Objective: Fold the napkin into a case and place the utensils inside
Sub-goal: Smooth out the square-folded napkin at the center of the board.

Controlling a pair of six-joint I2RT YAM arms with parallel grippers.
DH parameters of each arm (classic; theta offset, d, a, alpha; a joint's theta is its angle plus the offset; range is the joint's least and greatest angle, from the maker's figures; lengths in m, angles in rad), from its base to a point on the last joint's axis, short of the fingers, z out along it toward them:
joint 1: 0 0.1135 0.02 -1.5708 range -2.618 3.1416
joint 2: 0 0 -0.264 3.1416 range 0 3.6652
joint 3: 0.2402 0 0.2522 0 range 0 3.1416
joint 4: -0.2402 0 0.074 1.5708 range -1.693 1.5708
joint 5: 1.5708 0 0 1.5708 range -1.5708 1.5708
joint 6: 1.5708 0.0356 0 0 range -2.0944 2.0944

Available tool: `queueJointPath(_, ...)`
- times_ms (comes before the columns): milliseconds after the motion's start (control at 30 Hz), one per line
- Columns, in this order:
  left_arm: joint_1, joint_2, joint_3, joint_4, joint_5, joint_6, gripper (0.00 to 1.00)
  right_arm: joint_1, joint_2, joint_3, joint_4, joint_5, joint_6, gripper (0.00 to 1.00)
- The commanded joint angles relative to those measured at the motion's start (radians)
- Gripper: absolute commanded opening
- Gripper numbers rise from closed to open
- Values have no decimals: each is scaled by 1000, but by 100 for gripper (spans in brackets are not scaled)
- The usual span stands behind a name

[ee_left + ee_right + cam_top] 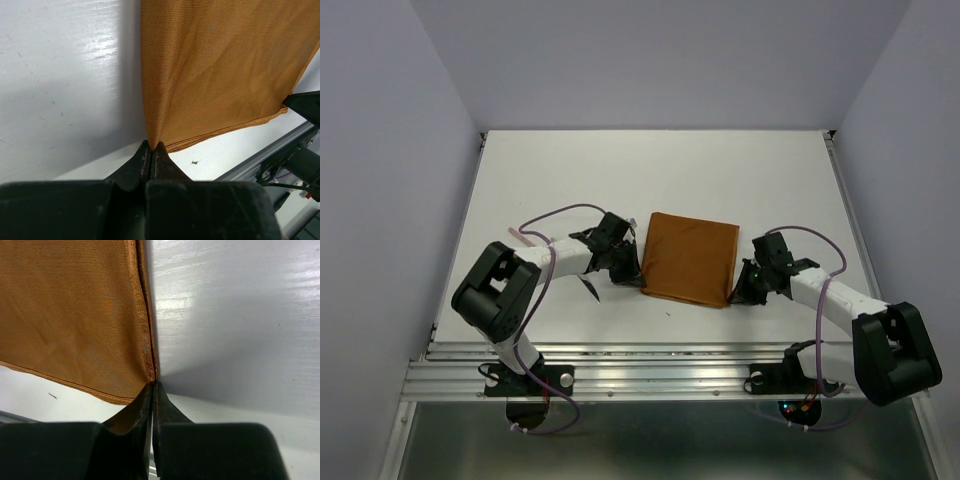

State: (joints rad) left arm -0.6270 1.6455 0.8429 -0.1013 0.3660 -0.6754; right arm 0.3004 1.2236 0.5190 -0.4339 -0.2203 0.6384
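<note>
Both arms pinch the near corners of the rust-orange napkin [690, 258] on the white table [570, 170].

The napkin lies near the middle of the table, between the left arm [555, 262] and the right arm [820, 295], its far edge flat. The left jaws are clenched on the near-left corner, where the left wrist view shows the cloth [220, 65] drawn into a ridge that runs into the closed tips. The right jaws are clenched on the near-right corner, where the right wrist view shows two stitched hems [146, 340] stacked along that side edge. Purple cables [558, 212] loop over both arms.
</note>
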Motion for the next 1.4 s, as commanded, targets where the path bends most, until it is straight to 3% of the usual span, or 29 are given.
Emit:
queueJointPath(0,1,-53,-19,20,7,-7,0,-6,5,6,9,22,-5,9)
queueJointPath(33,1,-55,-21,21,7,-7,0,-6,2,13,1,28,-5,10)
queueJointPath(167,0,-70,-33,26,8,-10,0,-6,-12,47,-29,56,-9,35)
queueJointPath(267,1,-90,-45,28,8,-18,0,-6,-22,79,-55,84,-11,43)
queueJointPath(567,-37,-246,-133,38,-38,-130,2,-6,5,217,-83,165,9,45)
queueJointPath(600,-42,-260,-146,37,-38,-148,14,-6,19,236,-83,167,9,45)
queueJointPath(633,-51,-272,-153,35,-42,-156,51,-6,36,278,-78,167,6,45)
queueJointPath(667,-53,-297,-157,32,-47,-161,66,-6,66,300,-75,165,4,45)
queueJointPath(700,-54,-309,-163,28,-53,-165,97,-6,82,321,-63,159,3,44)
queueJointPath(800,-54,-354,-142,-46,-111,-151,99,-6,150,404,-42,150,-9,38)
queueJointPath(900,-50,-368,-38,-126,-186,-118,95,-6,224,467,-3,93,-11,27)
queueJointPath(1000,-33,-333,56,-146,-206,-82,84,-6,289,529,21,78,-8,18)
queueJointPath(1100,-19,-247,160,-146,-208,-41,63,-6,362,568,38,94,-12,14)
queueJointPath(1133,-11,-195,183,-140,-213,-23,45,-6,402,599,40,122,-14,13)
queueJointPath(1200,4,-138,249,-130,-194,-4,20,-6,445,631,35,144,-17,11)
queueJointPath(1233,19,-81,268,-118,-174,3,0,-6,485,662,32,157,-23,11)
queueJointPath(1367,49,46,360,-101,-180,36,0,-6,553,722,30,185,-28,11)
